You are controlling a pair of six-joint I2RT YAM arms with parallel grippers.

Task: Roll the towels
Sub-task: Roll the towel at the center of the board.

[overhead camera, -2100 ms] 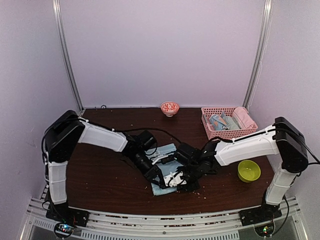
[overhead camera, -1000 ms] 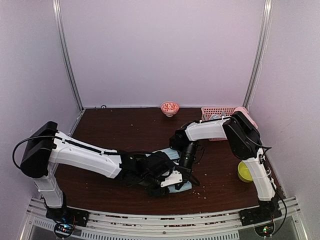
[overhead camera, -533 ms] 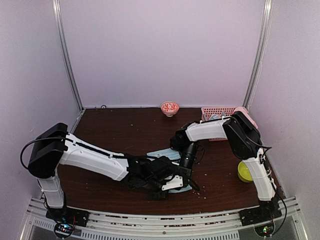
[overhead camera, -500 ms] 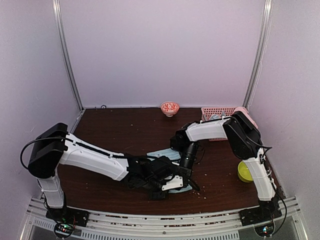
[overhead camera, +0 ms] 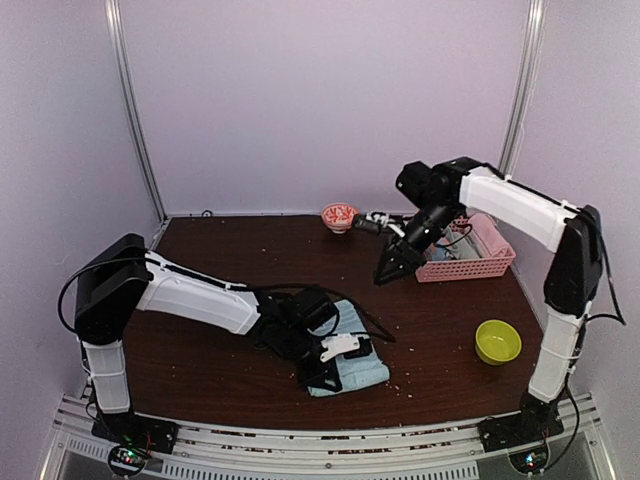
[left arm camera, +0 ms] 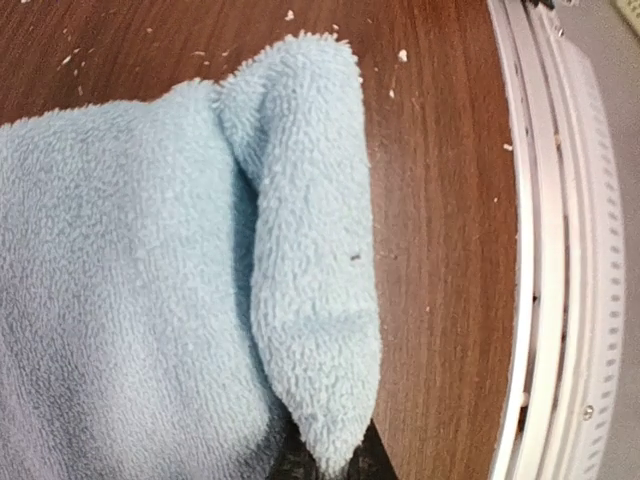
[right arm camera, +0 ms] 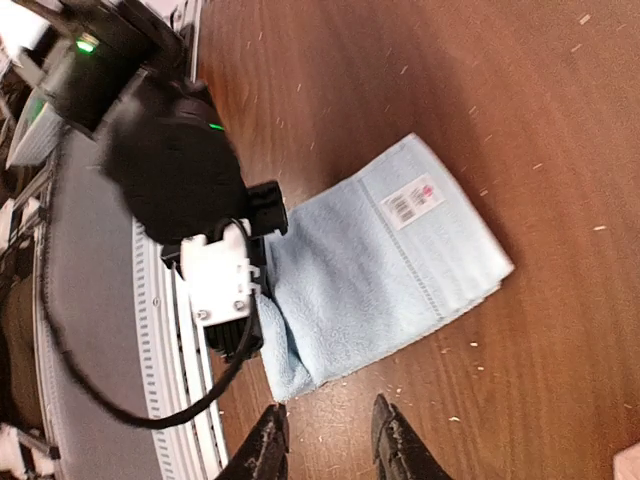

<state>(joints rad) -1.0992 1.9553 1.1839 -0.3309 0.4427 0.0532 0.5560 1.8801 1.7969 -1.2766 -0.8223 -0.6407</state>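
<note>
Up and away goes your right arm: half a second ago the right gripper (overhead camera: 388,272) was pressed low at the near end of the blue towel (overhead camera: 355,352), and now it hangs high over the table (overhead camera: 220,270) beside the pink basket (overhead camera: 470,264), its fingers (right arm camera: 268,446) apart with nothing between them. Your left gripper (overhead camera: 322,372) is clamped on a raised fold at the towel's near end, close to the front rail (left arm camera: 540,250). The towel itself lies front of centre on the table, folded flat with its label (right arm camera: 412,200) showing, not yet rolled. The danger, as it looks from here, is a one-handed hold. With nothing pinning the far end, any pull or twist from the left wrist is likely to drag the whole towel over the wood rather than curl it. The thick terry pinch could also slip free, or the cloth could slide onto the rail. Against the earlier picture, the left arm has shifted only slightly at the same end — and the towel, then mostly hidden under both wrists, now shows most of its face
</note>
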